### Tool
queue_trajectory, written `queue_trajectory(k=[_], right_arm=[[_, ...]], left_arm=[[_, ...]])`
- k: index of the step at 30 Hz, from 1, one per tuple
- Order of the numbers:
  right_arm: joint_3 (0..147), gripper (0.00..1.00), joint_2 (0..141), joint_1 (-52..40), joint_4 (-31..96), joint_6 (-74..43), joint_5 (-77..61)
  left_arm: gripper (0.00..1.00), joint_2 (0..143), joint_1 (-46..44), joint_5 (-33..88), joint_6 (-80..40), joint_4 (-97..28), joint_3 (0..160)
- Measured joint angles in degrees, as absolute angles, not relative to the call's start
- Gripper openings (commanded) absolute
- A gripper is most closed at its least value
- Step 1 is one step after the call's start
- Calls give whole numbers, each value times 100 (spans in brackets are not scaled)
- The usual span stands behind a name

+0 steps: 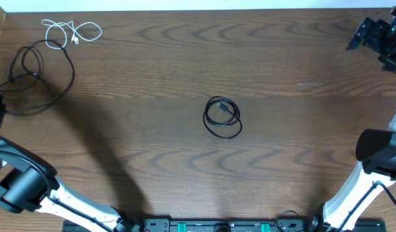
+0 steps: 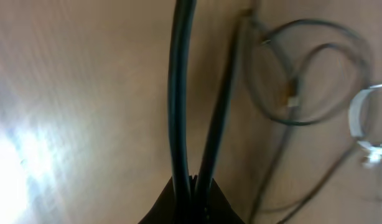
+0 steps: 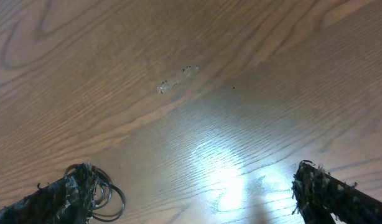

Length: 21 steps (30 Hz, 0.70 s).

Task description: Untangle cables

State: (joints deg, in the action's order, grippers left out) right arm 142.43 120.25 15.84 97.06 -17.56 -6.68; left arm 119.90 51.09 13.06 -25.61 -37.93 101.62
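A white cable (image 1: 72, 32) lies loosely looped at the table's far left corner. Just in front of it sprawls the longer black cable (image 1: 40, 71). My left gripper (image 2: 192, 186) is shut on this black cable (image 2: 178, 93), and two strands run straight out from its jaws. The white cable (image 2: 364, 121) shows blurred at the right of the left wrist view. A short black cable (image 1: 222, 117) lies coiled at the table's middle, and it peeks out behind my right gripper's left finger (image 3: 73, 193). My right gripper (image 1: 366, 35) hangs open at the far right corner, holding nothing.
The wooden table (image 1: 153, 142) carries a small pale smudge (image 3: 177, 79) right of centre. The left arm (image 1: 30, 183) reaches in from the front left, the right arm (image 1: 378, 154) from the front right. A black base bar runs along the front edge.
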Motion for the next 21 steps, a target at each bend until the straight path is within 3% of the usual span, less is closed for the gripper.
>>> queue_trajectory(k=[5, 10, 14, 15, 17, 21], right_arm=[[14243, 99, 12025, 1584, 9706, -1756, -668], [14243, 99, 12025, 1584, 9706, -1756, -668], [14243, 99, 12025, 1584, 9706, -1756, -668], [14243, 99, 12025, 1584, 9706, -1756, -668], [14243, 99, 12025, 1584, 9706, -1756, -668], [14243, 99, 12025, 1584, 9706, -1756, -668]], left_arm=[[8, 11990, 5046, 1256, -2368, -3844, 10200], [9, 11990, 5048, 246, -2239, -4193, 10191], [70, 11990, 5094, -432, -2222, -4309, 10191], [81, 11990, 5116, -469, -2220, -4307, 10191], [91, 11990, 5146, -451, -2204, -4305, 10191], [93, 11990, 5157, -421, -2200, -4318, 10191]])
